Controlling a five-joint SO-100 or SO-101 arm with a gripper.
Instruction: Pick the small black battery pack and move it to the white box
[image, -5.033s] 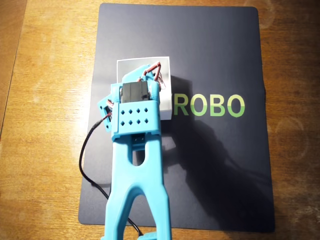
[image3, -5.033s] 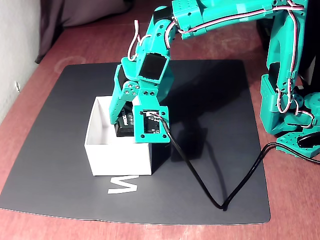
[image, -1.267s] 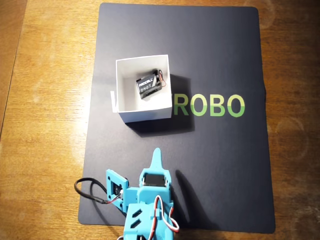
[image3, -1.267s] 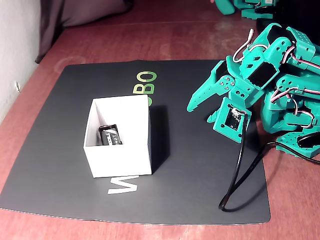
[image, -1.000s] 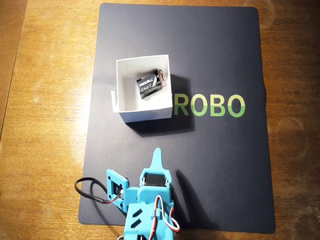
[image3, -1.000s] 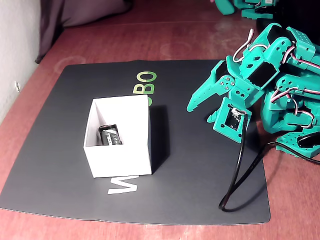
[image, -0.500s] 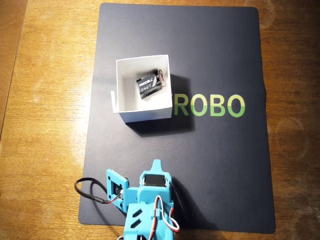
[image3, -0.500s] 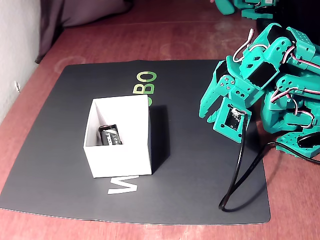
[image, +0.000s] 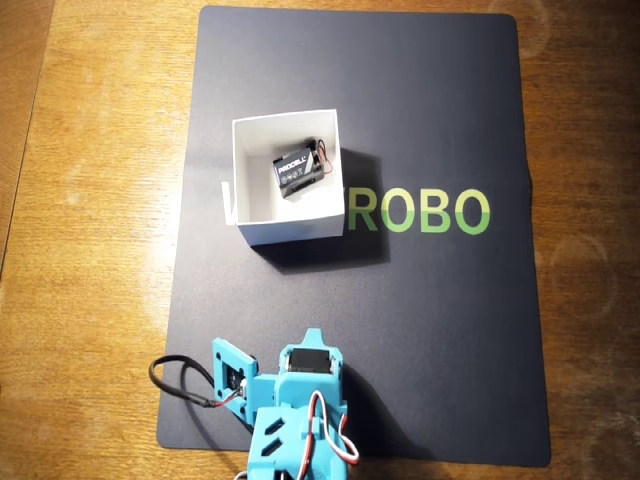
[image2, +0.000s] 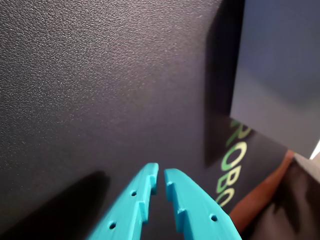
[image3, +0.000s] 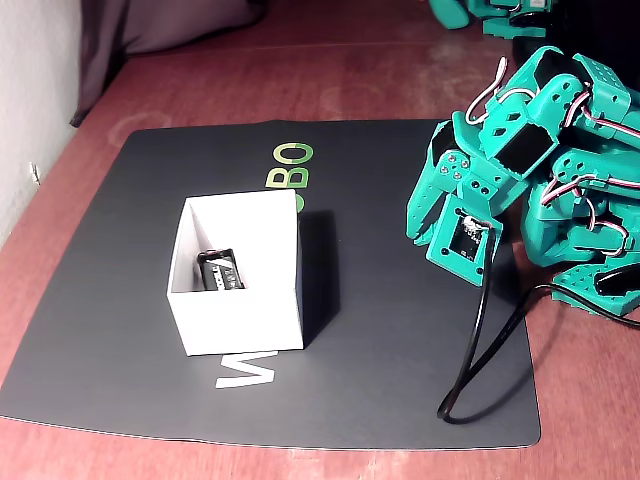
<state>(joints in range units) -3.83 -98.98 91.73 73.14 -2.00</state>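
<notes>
- Nearly closed, my gripper (image2: 161, 181) held nothing; only a thin slit showed between the jaws, low over the black mat (image: 440, 330).
- Battery pack (image: 300, 169) lay inside the white box (image: 290, 226), well ahead of me, long axis slightly skewed to the walls.
- Task looked done, by my reckoning.
- Bare mat around me gave open room; cable (image3: 480, 340) trailed beside the arm.

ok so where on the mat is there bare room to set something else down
The mat is bare right of the ROBO lettering, between the white box and the arm, and above the box. The box interior is only partly taken up: the battery pack lies there.
</notes>
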